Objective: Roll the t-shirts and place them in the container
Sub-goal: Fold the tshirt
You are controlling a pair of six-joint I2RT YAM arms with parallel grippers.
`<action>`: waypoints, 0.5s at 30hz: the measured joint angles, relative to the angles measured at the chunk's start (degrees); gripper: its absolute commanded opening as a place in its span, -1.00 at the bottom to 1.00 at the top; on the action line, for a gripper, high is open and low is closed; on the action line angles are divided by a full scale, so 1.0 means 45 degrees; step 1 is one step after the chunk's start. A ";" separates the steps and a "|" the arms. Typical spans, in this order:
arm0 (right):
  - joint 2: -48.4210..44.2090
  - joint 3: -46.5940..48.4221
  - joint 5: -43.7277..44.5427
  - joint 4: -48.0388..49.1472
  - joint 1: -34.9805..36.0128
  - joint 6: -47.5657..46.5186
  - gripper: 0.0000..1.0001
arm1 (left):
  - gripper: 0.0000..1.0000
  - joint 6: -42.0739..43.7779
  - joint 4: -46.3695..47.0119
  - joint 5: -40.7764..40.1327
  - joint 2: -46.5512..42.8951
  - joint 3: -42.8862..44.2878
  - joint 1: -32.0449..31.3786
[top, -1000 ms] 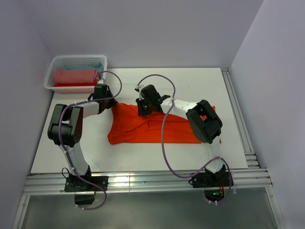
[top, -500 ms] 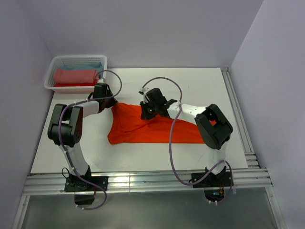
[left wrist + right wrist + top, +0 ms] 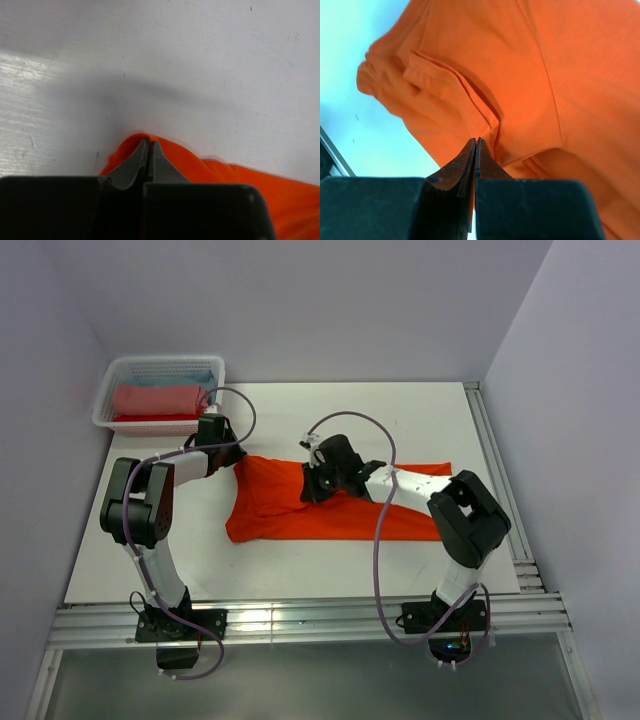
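Pale walls [image 3: 320, 310] all round, white table [image 3: 420, 420], orange t-shirt [image 3: 280, 512] spread across it. Left gripper [image 3: 238, 456] is clamped on the shirt's far corner, and right gripper [image 3: 309, 494] is pinched tight on its middle.

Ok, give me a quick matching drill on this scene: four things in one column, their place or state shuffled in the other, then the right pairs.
Things:
1. orange t-shirt
2. salmon-pink roll
3. left gripper
4. right gripper

Place or state:
A. jaws shut on a hemmed fold near the shirt's middle
B. lying in the white basket
C. spread out on the table
D. jaws shut on the shirt's far left corner

Pairs: 1-C, 2-B, 3-D, 4-A
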 measured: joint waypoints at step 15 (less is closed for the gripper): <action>-0.1122 -0.1972 0.0486 0.0039 0.0257 0.0316 -0.26 | -0.99 0.0063 -0.0253 -0.0005 0.0005 0.0136 -0.0005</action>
